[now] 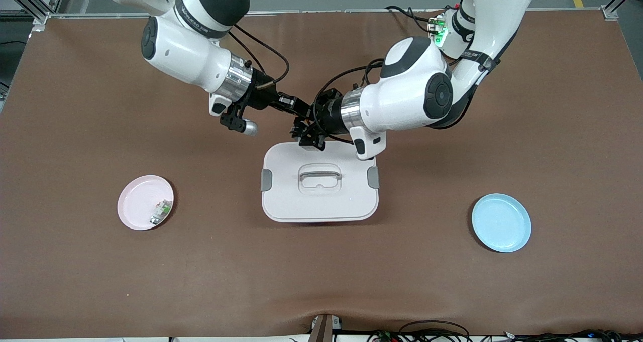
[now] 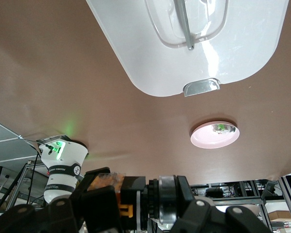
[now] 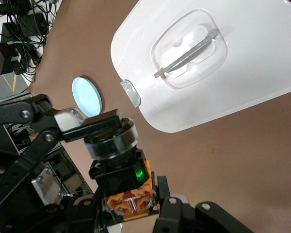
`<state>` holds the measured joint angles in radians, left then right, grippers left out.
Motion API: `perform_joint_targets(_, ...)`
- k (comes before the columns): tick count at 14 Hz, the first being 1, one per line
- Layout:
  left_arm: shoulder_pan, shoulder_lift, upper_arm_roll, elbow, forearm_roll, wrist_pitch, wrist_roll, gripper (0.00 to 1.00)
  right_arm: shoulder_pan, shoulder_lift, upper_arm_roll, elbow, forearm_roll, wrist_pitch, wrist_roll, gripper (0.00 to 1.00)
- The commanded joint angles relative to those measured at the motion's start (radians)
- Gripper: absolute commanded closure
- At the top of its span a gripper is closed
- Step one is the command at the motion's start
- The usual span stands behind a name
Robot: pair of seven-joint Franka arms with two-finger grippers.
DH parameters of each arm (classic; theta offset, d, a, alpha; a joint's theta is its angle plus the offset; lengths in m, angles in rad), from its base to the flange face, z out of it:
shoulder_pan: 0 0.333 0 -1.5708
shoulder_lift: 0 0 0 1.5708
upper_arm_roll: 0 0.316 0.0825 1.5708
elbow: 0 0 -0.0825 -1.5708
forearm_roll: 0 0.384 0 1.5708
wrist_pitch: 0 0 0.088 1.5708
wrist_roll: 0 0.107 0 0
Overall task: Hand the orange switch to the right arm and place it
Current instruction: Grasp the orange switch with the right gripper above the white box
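- The right gripper (image 3: 131, 206) is hanging in the air over the edge of the white box (image 1: 286, 201) that faces the robots' side of the worktop. Its 2 fingers are clenching the orange end of the orange switch (image 3: 119, 165).
- The left gripper (image 1: 307, 133) is meeting it there, tip to tip. It is pinching the same switch lengthwise, from the round ringed cap to the orange end, between its 2 fingers (image 3: 68, 119).
- The orange switch is therefore sitting up off the worktop, bridging the 2 grippers above the box's edge. Its black body is showing a small green light in the right wrist view.
- The right arm (image 1: 186, 55) is reaching in from its base at the robots' edge. The left arm (image 1: 417, 91) is coming in from its own base along that edge.
- The white box is lying at the middle of the worktop with its lid on, showing a recessed handle (image 1: 320, 176) and 2 grey clips (image 1: 266, 180).
- A pink plate (image 1: 135, 201) is resting toward the right arm's end of the worktop and holding a small green-and-white part (image 1: 162, 211).
- A blue plate (image 1: 501, 222) is lying toward the left arm's end, nearer to the front camera than the box.
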<state>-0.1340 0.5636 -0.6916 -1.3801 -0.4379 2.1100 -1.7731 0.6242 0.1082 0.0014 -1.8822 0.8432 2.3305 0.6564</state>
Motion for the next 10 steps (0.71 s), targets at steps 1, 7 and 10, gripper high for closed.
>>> perform_joint_targets(1, 0.002, 0.001, 0.003, 0.019, 0.008, 0.007, -0.022, 0.9, 0.009, 0.005, -0.006, 0.011, 0.005, -0.005, 0.002, 1.0)
perform_joint_targets(7, 0.001, -0.002, 0.007, 0.018, 0.045, 0.007, -0.002, 0.0, 0.002, 0.005, -0.006, 0.011, 0.004, -0.013, 0.002, 1.0)
perform_joint_targets(10, 0.002, -0.005, 0.007, 0.019, 0.091, 0.007, -0.003, 0.0, 0.003, 0.007, -0.006, 0.011, 0.004, -0.013, 0.002, 0.98)
